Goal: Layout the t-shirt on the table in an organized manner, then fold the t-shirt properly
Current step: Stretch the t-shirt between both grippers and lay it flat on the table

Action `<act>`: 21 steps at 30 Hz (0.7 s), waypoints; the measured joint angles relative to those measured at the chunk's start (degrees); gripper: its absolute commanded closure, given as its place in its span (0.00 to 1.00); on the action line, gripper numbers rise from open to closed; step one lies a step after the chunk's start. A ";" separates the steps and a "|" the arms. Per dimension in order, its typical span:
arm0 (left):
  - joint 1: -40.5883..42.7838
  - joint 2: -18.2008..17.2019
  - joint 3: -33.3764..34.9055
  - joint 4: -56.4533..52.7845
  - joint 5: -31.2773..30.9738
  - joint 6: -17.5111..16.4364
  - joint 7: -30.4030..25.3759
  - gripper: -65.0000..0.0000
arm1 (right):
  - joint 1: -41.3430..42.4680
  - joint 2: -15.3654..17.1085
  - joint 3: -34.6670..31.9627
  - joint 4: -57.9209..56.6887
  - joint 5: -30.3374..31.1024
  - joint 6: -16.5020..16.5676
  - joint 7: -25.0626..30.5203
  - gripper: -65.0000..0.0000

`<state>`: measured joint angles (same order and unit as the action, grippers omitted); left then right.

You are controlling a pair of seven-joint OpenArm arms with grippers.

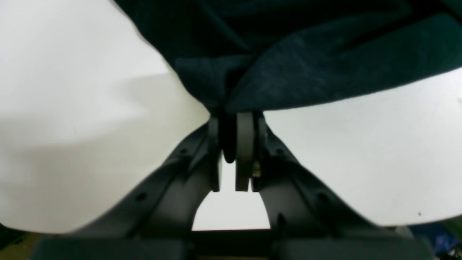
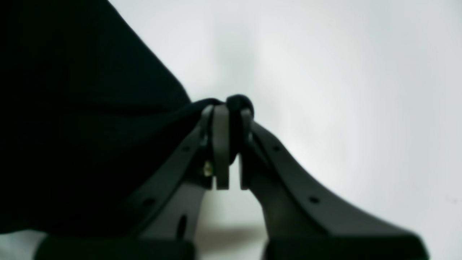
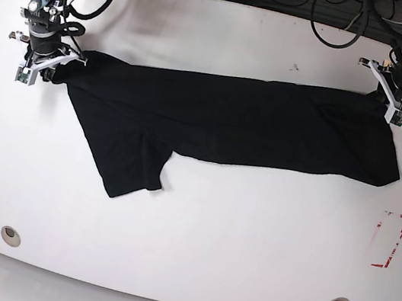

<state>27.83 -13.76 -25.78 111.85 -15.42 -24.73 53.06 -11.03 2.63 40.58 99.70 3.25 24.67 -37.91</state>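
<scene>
Two grippers are each clamping a pinch of the black t-shirt [image 3: 229,120], one at either end of the garment. The right gripper [image 3: 44,62] is gripping cloth near the table's [image 3: 194,234] far left edge as the base view shows it; the right wrist view shows a small roll of fabric pinched between its closed jaws. The left gripper [image 3: 394,105] is holding the opposite end near the far right edge, and the left wrist view shows a bunched fold of cloth caught between its closed jaws.

The t-shirt is lying stretched in a long band across the far half of the table, with a sleeve [image 3: 126,157] trailing toward the near left side. It appears doubled over lengthwise, not spread open.

Judgement: the layout step is in hand; folding proper is not yet under way. The next move likely calls for both arms acting together, keeping tension even, so the cloth is opening flat and squaring up without either pinch slipping.

Containers: none are showing in any view, so no contents are being reported.
</scene>
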 measured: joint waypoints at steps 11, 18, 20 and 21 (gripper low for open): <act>1.11 -2.64 -0.04 0.00 -0.11 0.00 -0.13 1.00 | -3.41 -2.51 -0.13 1.51 -0.17 0.02 -0.09 0.93; 1.20 -4.07 0.33 0.00 -0.04 0.04 -0.02 0.66 | -4.50 -5.62 0.37 6.32 -0.74 -0.68 -0.09 0.46; 1.20 -4.09 0.33 0.00 -0.07 0.02 -0.02 0.50 | -4.98 -6.75 0.37 7.69 -0.66 -0.61 -0.04 0.33; 1.22 -4.09 0.28 0.00 -0.11 0.04 -0.02 0.45 | -5.14 -7.39 0.35 8.35 -0.42 -0.39 -0.04 0.29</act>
<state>29.06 -17.85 -25.50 111.85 -15.53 -24.69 53.04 -16.16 -4.75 40.93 108.05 2.83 24.27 -37.95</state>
